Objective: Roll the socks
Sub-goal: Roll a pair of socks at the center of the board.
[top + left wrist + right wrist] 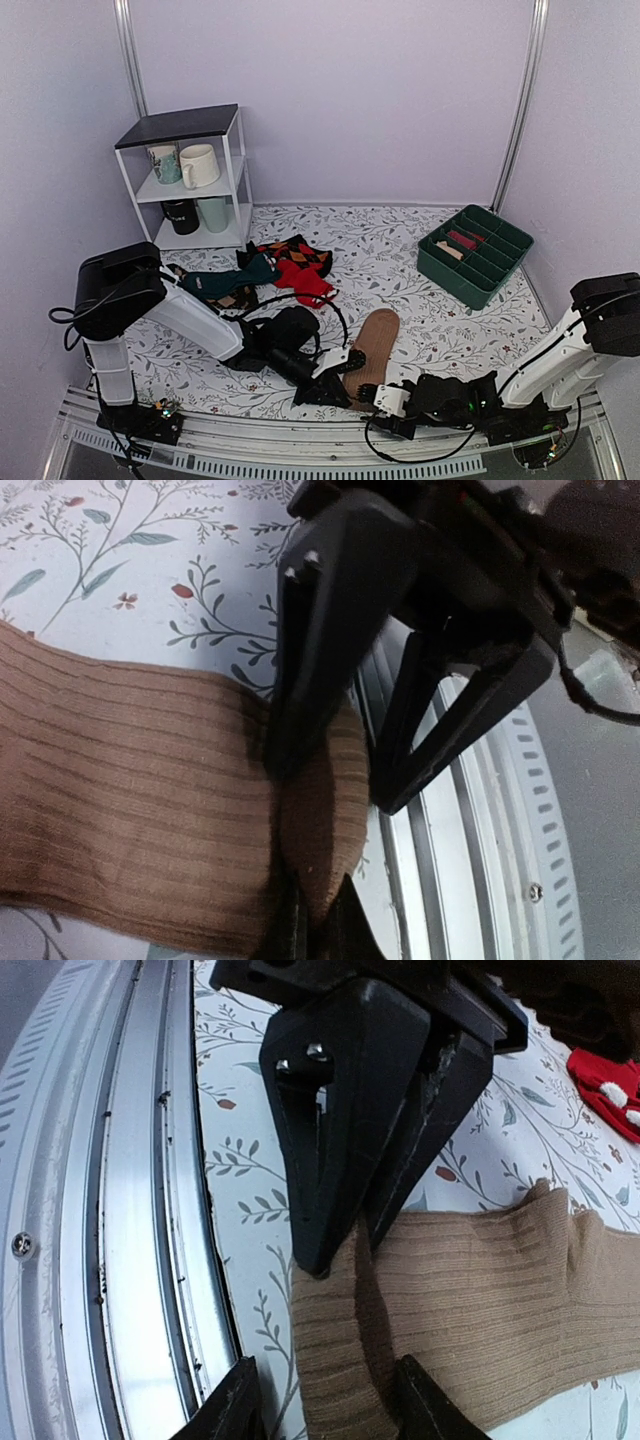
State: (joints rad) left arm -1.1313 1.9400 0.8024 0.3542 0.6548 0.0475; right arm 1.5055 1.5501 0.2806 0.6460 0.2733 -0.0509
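Observation:
The tan-brown ribbed socks (378, 340) lie flat on the floral tablecloth, running from mid-table toward the near edge. My left gripper (335, 388) is shut on a raised fold at their near end; in the left wrist view the fold (325, 820) stands pinched between my fingertips (322, 915). My right gripper (378, 396) faces it from the right. In the right wrist view its fingers (235, 1405) stand open either side of the same sock end (340, 1360), and the left gripper's dark fingers (340, 1130) clamp the fold just beyond. The rest of the socks (500, 1300) lies flat.
A red sock (300, 275), a dark teal sock (230, 280) and argyle socks (300, 252) lie piled at mid-left. A green divided bin (475, 255) sits at the right, a white shelf with mugs (190, 180) at the back left. A metal rail (120, 1210) borders the near table edge.

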